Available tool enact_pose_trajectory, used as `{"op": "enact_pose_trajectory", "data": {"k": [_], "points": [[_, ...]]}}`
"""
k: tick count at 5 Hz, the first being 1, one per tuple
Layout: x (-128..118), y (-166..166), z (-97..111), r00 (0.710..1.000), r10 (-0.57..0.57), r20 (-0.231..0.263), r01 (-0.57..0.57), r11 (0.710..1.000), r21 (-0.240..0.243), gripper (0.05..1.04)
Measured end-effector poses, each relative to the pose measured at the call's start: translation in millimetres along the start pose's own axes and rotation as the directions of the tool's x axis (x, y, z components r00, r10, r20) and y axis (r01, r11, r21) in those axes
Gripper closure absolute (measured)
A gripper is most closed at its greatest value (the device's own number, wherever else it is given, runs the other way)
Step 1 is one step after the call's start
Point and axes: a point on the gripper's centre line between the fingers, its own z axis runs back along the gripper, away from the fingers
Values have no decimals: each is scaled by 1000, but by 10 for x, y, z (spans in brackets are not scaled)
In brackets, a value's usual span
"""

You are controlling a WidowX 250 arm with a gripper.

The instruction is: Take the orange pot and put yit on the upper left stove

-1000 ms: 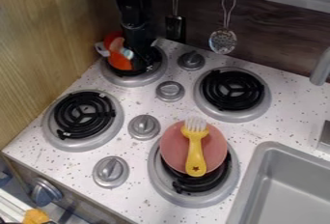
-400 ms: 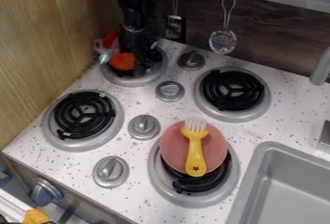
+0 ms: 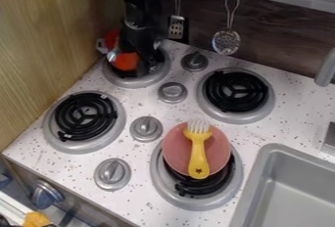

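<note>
My gripper [image 3: 138, 59] hangs over the upper left stove burner [image 3: 134, 80], and its dark body covers part of what lies there. The orange pot [image 3: 126, 61] is at that burner, up against the gripper's left side and partly hidden by it. A grey handle end stands out at the pot's left. Whether the gripper holds the pot, I cannot tell.
A pink plate [image 3: 174, 147] with a yellow brush [image 3: 198, 151] lies on the lower right burner. Knobs stand between the burners. Two utensils hang at the back wall; a wooden wall borders the left, a sink [image 3: 288, 187] the lower right.
The orange pot has turned and shifted slightly beside the gripper. The arm has risen a little over the same burner.
</note>
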Motion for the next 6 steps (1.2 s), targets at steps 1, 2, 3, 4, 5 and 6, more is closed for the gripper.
{"op": "enact_pose_trajectory", "data": {"k": [1, 2, 3, 4, 5, 6], "points": [[-72, 20, 164, 996, 89, 30, -91, 994, 66, 83], [-171, 17, 335, 981, 187, 50, -192, 973, 127, 83], [-274, 14, 580, 963, 258, 83, -269, 941, 207, 83], [-342, -112, 664, 937, 345, 50, -348, 927, 136, 83], [-372, -369, 707, 888, 455, -68, -456, 890, 11, 83], [-200, -512, 883, 881, 467, -72, -470, 882, -37, 83]]}}
